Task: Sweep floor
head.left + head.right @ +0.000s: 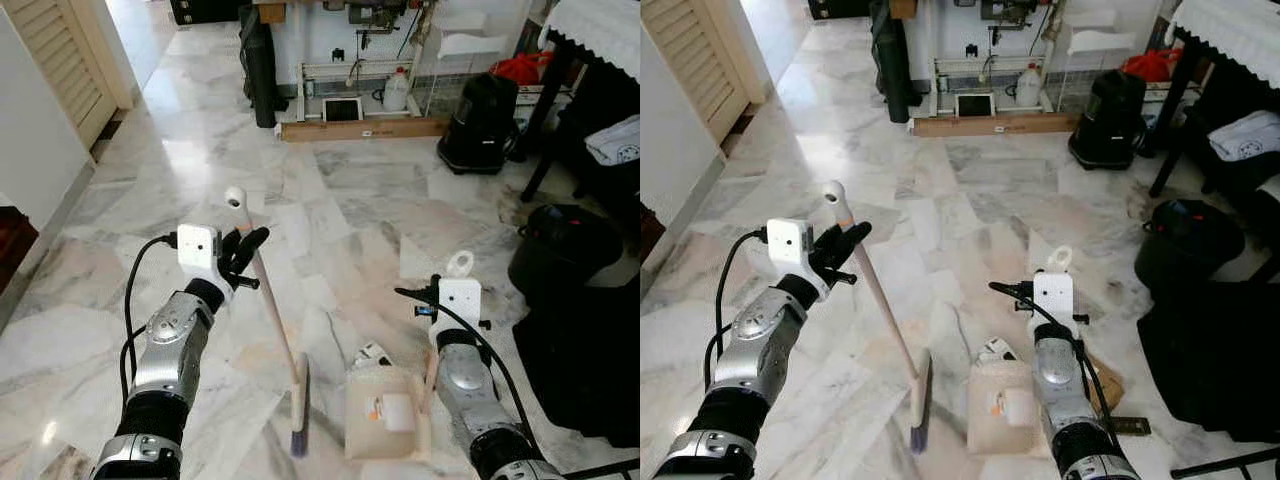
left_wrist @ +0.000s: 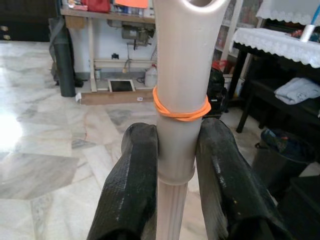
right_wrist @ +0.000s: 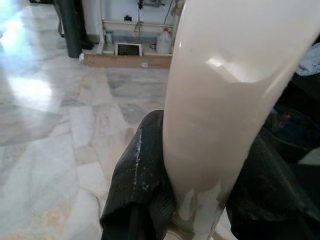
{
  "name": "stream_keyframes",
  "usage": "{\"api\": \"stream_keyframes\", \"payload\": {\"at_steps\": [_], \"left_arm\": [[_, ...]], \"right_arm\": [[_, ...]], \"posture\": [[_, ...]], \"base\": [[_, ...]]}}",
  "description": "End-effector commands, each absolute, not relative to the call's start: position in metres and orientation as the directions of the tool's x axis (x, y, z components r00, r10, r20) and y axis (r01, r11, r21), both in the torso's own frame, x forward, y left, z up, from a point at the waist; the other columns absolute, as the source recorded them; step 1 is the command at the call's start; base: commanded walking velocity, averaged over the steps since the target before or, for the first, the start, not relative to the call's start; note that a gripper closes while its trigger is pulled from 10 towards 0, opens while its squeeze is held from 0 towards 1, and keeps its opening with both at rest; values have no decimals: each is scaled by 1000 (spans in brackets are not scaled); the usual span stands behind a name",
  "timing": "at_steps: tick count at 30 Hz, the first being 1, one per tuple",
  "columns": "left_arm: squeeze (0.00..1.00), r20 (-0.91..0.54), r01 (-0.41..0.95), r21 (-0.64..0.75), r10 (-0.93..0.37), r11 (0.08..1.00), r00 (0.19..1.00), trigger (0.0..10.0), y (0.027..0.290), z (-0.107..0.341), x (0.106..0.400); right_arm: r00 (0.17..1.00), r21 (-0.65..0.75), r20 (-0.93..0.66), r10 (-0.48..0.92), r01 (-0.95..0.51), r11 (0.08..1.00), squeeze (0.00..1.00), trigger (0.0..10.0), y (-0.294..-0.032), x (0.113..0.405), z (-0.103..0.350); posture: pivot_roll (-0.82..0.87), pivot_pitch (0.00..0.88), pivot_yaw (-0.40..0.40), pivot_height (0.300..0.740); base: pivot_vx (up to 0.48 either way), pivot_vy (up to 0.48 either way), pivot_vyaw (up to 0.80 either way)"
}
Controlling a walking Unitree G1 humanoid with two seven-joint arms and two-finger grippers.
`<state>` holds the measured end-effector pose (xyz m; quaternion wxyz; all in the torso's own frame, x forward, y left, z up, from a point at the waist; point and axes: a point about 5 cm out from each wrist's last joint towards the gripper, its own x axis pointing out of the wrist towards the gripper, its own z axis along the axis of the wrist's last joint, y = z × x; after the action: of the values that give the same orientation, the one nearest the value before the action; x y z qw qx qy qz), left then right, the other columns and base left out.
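The left gripper (image 2: 176, 165) has its fingers (image 2: 131, 185) clamped on the top of the broom (image 1: 270, 300) handle, just under an orange rubber band (image 2: 181, 112). The broom leans down to the marble floor (image 1: 340, 200), bristles touching it beside the dustpan (image 1: 385, 410). The right gripper (image 3: 200, 190) holds its fingers (image 3: 142, 175) tight on the dustpan's cream handle (image 3: 220, 100). A black bin (image 1: 565, 245) stands well apart, near a dark table (image 1: 585, 60)
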<state>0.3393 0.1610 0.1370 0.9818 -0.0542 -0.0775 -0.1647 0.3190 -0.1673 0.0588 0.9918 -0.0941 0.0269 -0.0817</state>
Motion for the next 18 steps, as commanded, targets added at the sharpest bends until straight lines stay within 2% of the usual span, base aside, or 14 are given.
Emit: {"api": "stream_keyframes", "payload": {"at_steps": [1,6,12,18], "left_arm": [[0,191,311,-63,-295,948,936,10000,162,138,338],[0,188,257,-42,-245,965,951,10000,168,134,335],[0,175,241,52,-246,969,953,10000,168,127,331],[0,177,196,72,-206,978,962,10000,172,123,330]], "right_arm": [[987,-153,3,-163,161,975,0,10000,-164,320,66],[990,-107,39,-136,140,984,0,10000,-155,323,74],[988,-48,98,-116,121,991,0,10000,-146,323,84],[988,-26,127,-91,95,995,0,10000,-138,328,91]], "posture": [[21,0,39,740],[16,0,50,740],[40,0,51,740],[43,0,62,740]], "base": [[0,0,0],[0,0,0],[0,0,0],[0,0,0]]}}
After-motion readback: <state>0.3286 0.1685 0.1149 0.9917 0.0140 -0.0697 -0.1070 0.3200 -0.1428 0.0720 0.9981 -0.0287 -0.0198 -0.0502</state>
